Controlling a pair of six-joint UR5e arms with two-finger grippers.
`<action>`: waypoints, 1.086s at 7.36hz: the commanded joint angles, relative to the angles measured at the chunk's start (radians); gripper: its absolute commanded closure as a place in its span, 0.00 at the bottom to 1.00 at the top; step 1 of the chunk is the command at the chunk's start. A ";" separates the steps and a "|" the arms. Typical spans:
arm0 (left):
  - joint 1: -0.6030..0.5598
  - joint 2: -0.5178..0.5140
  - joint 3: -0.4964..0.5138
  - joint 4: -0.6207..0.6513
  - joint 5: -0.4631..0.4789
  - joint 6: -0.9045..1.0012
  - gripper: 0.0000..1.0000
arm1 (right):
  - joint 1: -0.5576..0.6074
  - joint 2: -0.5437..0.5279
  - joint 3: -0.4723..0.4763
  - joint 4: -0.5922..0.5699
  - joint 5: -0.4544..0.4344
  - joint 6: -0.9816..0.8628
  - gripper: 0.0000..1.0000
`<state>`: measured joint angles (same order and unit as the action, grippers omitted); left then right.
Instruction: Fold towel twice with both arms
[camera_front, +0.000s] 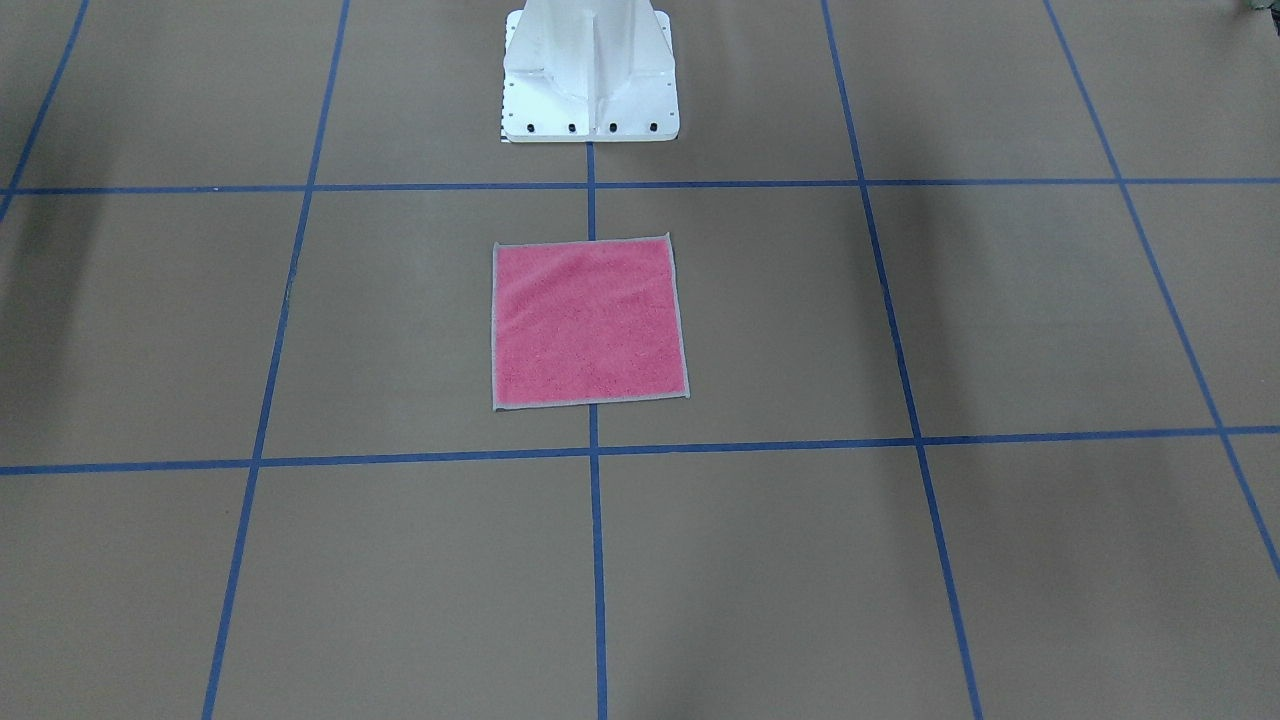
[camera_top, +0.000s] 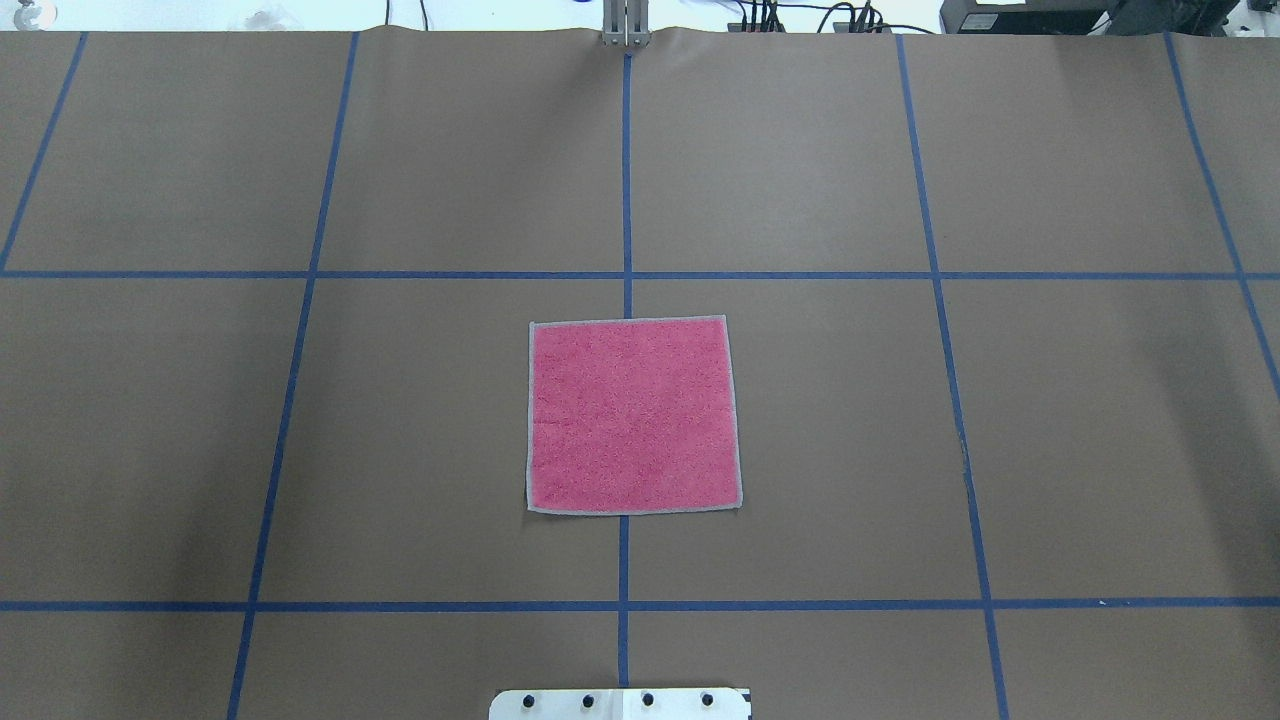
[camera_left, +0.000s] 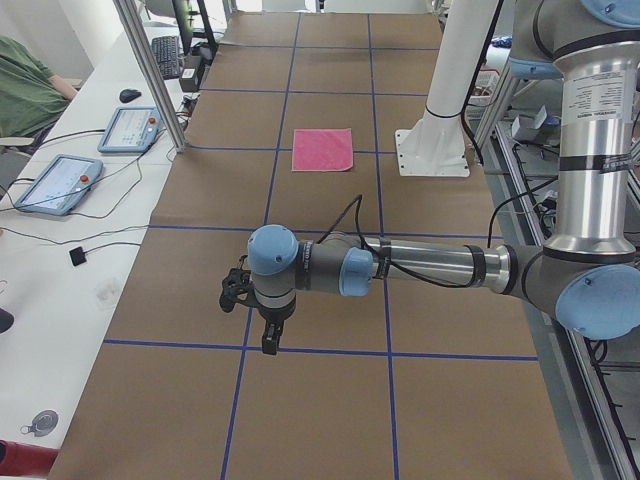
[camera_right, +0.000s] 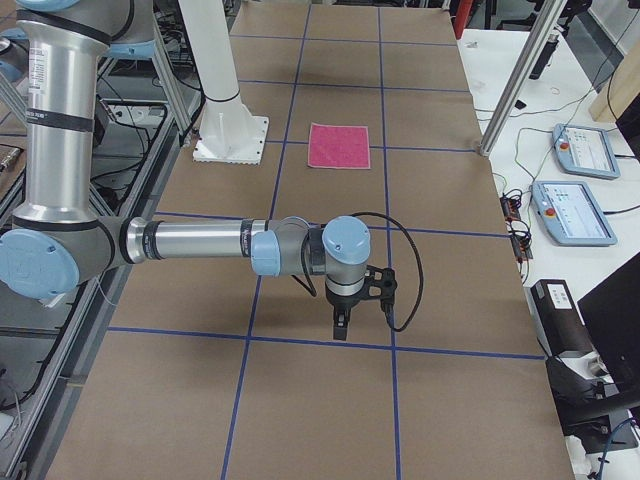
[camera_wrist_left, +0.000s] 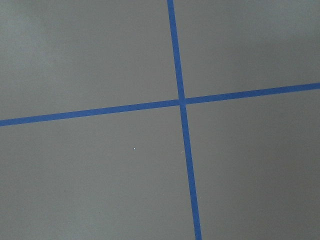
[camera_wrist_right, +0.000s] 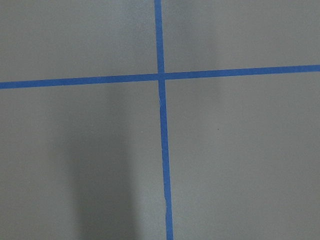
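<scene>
Lying flat with its pink face up, the towel (camera_top: 633, 415) is sitting square on the brown paper-covered counter (camera_top: 900, 450). It is straddling the blue tape line (camera_top: 626, 180) that runs out from the white pedestal (camera_front: 590, 75), with its light grey edging showing on all four sides. You are looking at a cloth not yet folded: no corner is lifting, no grey face is showing, and nothing is touching it. That centred spot is probably deliberate, putting each side within reach of the arm on that side.

Further out, the left arm (camera_left: 430, 268) is stretching low over the counter at the robot's left end, well apart from the towel. The right arm (camera_right: 200, 243) is mirroring it at the other end. Each is pointing its gripper down near a tape crossing, which reads as a parked start pose, out of the cameras' line to the cloth. The left gripper (camera_left: 267, 340) and right gripper (camera_right: 340, 328) are showing only in the side views, and both are wide open. Nothing is visibly hanging from either.

No tray, bin or basket is appearing in any view. Control tablets (camera_left: 60, 183) are lying on the white side desk, beside a person's green sleeve (camera_left: 25, 85).
</scene>
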<state>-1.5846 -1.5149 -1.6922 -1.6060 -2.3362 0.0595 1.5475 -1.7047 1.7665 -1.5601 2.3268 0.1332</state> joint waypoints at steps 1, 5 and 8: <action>0.000 -0.002 -0.001 0.000 -0.002 0.002 0.01 | 0.000 0.000 0.001 0.000 0.000 0.000 0.00; 0.061 -0.085 0.005 0.015 0.008 -0.015 0.01 | -0.006 0.064 -0.004 -0.030 -0.004 0.061 0.00; 0.222 -0.258 0.008 0.017 0.037 -0.313 0.01 | -0.111 0.200 -0.010 -0.064 -0.009 0.226 0.00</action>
<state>-1.4389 -1.6990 -1.6842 -1.5875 -2.3145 -0.1196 1.4833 -1.5582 1.7586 -1.6194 2.3204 0.3203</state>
